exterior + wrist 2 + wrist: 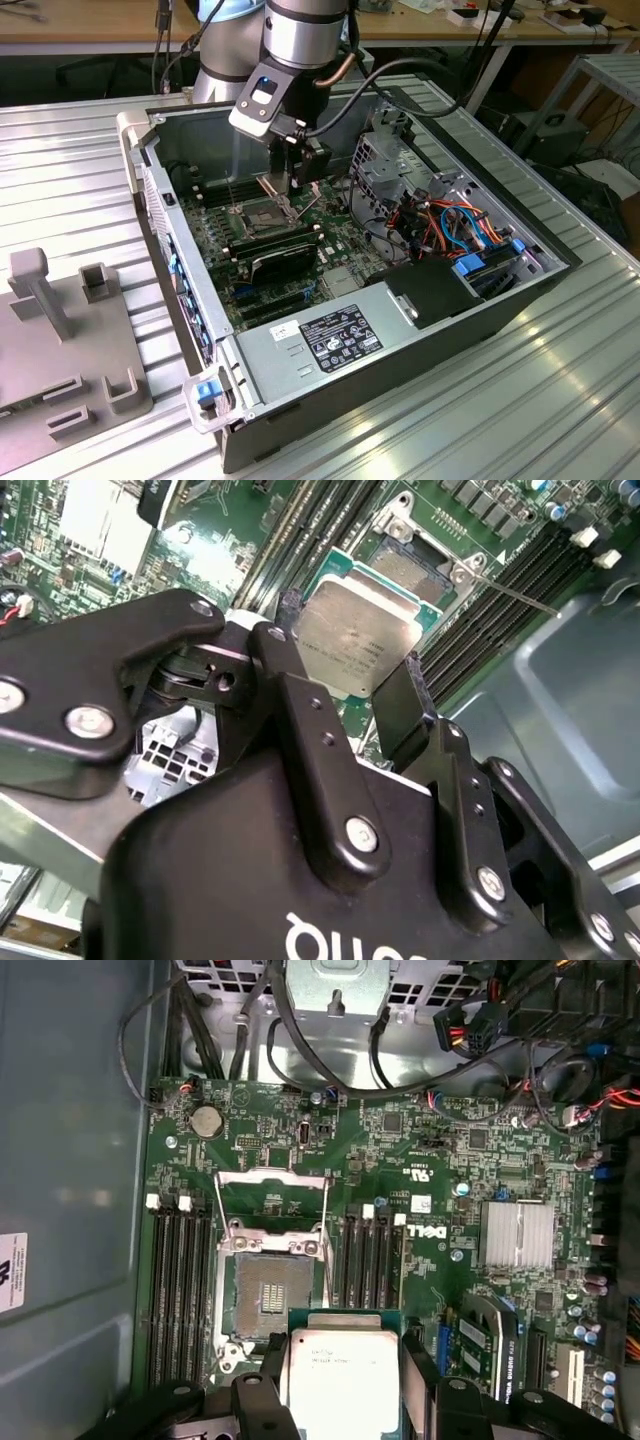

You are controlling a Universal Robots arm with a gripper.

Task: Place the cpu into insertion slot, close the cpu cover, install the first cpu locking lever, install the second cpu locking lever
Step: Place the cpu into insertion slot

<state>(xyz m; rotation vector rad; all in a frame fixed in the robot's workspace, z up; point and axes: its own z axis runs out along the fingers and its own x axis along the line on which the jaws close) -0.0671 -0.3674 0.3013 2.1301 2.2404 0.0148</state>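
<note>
Fingers of mine are clamping the cpu by two opposite edges, holding it clear of the insertion slot.

In the exterior view, my gripper is hanging inside the open computer case, low over the green motherboard and close to the socket. In the first wrist view, the silvery chip is lying level between my pads, the socket is showing its dark pin grid uncovered, and the cpu cover is standing swung open on the socket's side away from the chip. In the second wrist view, a thin locking lever is sticking out free across the black memory slots.
</note>
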